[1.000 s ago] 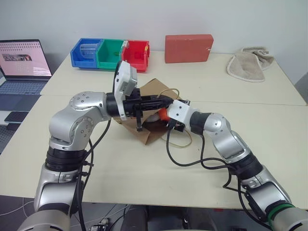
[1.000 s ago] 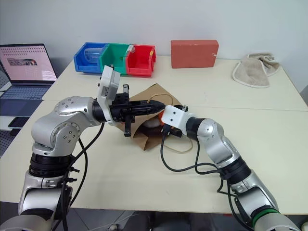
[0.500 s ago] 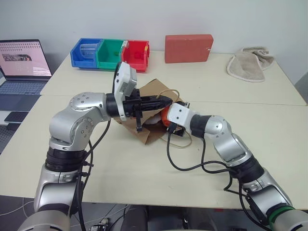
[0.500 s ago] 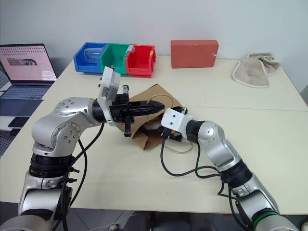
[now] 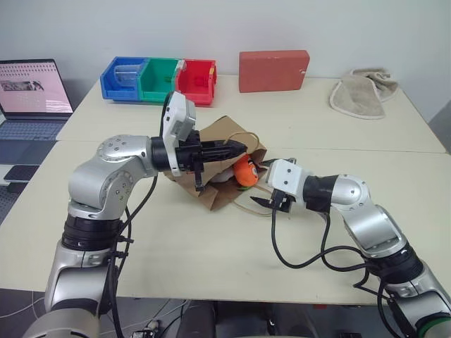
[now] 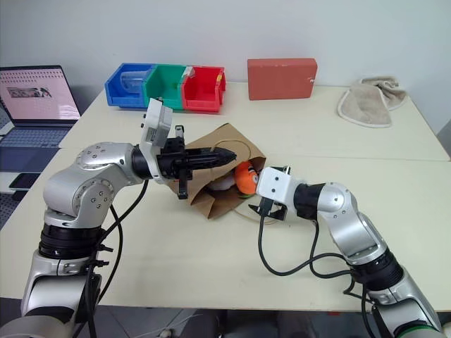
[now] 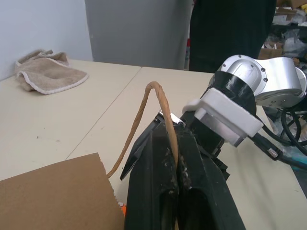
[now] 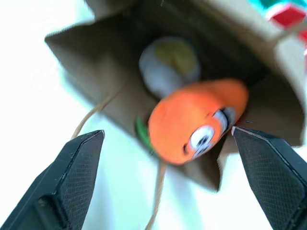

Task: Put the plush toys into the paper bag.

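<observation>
No readable writing or labels for you anywhere; the laptop (image 5: 32, 91) screen text is too small to read. The paper bag (image 6: 224, 176), brown kraft, lies on its side on the tabletop (image 5: 211, 246), mouth toward the right gripper (image 5: 262, 200). Your left gripper (image 6: 224, 155) is pinched together on the bag's twisted paper handle (image 7: 154, 115), holding the upper lip of the mouth up. The orange carrot toy (image 8: 192, 122), with white-and-black eyes and a bit of green leaf, sits in the bag's mouth, partly sticking out. The white egg toy (image 8: 168, 67) with its yellow face lies deeper inside the bag, behind the carrot. Your right gripper is spread wide and empty, just outside the bag's mouth, near the carrot but not touching it.
</observation>
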Available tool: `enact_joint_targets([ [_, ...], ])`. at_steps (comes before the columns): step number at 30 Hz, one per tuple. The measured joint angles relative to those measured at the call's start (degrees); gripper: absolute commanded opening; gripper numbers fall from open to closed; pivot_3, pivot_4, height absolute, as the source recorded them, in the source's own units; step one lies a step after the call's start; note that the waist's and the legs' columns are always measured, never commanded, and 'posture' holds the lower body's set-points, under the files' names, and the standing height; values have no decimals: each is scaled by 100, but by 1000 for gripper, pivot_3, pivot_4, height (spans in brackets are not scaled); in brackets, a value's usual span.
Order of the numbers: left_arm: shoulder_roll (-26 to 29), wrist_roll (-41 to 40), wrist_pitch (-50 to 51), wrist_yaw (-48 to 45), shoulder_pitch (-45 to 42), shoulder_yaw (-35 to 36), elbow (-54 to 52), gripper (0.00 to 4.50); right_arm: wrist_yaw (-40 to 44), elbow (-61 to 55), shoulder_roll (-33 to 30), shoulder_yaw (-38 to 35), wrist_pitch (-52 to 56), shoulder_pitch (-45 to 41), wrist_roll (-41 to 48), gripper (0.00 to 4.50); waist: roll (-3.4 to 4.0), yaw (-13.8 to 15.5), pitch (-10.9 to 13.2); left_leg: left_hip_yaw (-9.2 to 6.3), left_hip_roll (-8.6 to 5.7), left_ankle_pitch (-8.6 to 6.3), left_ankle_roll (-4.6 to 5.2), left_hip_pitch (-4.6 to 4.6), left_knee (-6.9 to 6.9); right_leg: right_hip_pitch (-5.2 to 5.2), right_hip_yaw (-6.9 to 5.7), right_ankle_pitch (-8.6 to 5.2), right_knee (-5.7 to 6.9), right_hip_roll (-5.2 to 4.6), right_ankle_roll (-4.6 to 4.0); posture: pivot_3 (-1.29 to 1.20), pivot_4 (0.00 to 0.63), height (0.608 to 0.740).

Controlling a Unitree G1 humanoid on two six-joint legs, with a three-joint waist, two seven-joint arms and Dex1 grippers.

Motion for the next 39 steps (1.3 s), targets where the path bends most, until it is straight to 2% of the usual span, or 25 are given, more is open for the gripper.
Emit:
enact_joint_targets([
  [1, 21, -1, 1, -4, -1, 10, 0, 0, -100, 84, 129, 67, -2, -27, -71, 3902, 0, -17, 0, -1, 1, 0, 0, 1, 0, 0, 0, 0, 0, 1, 0, 0, 150, 740],
  [5, 44, 0, 0, -25, -3, 12, 0, 0, -401, 523, 393, 415, -103, -66, -384, 2431, 0, -31, 0, -1, -2, 0, 0, -3, 0, 0, 0, 0, -2, -1, 0, 0, 150, 740],
  [11, 47, 0, -1, -27, -3, 12, -1, 0, -754, 1102, 464, 466, -431, -241, -780, 169, 0, -28, 0, -2, -2, 0, 0, -2, -2, 0, -1, 0, -2, -1, 0, 0, 150, 740],
  [12, 47, 0, -1, -28, -2, 12, -1, 0, -764, 1121, 464, 466, -485, -241, -826, 19, 0, -30, 0, -3, -2, 0, 0, -2, -3, 0, -1, 0, -2, 0, 0, 0, 150, 740],
  [21, 48, 3, -2, -35, -3, 12, 0, 0, -707, 1204, 471, 451, -953, -268, -885, 19, 0, -45, 0, -2, -2, 0, 0, -2, -3, -1, -1, 0, -2, 0, 0, 0, 150, 740],
  [30, 48, 6, -5, -32, -4, 12, 25, 0, 167, 245, 32, 231, -1073, -232, -192, 19, 0, -43, 0, -3, -1, 0, 0, -1, -2, 0, -1, 0, -1, 0, 0, 0, 150, 740],
  [36, 57, 8, -6, -35, -9, 12, 101, 0, 260, 68, 112, 242, -1224, -232, -43, 19, 0, -43, 0, -3, -1, 0, 0, -2, -2, 0, -1, 0, -2, 0, 0, 0, 150, 740],
  [39, 86, 3, -3, -59, -9, 12, 93, 0, 104, 220, 344, 298, -1252, -262, -151, 19, 0, -43, 0, -3, -1, 0, 0, -1, -3, -1, -1, 0, -1, 0, 0, 0, 150, 740],
])
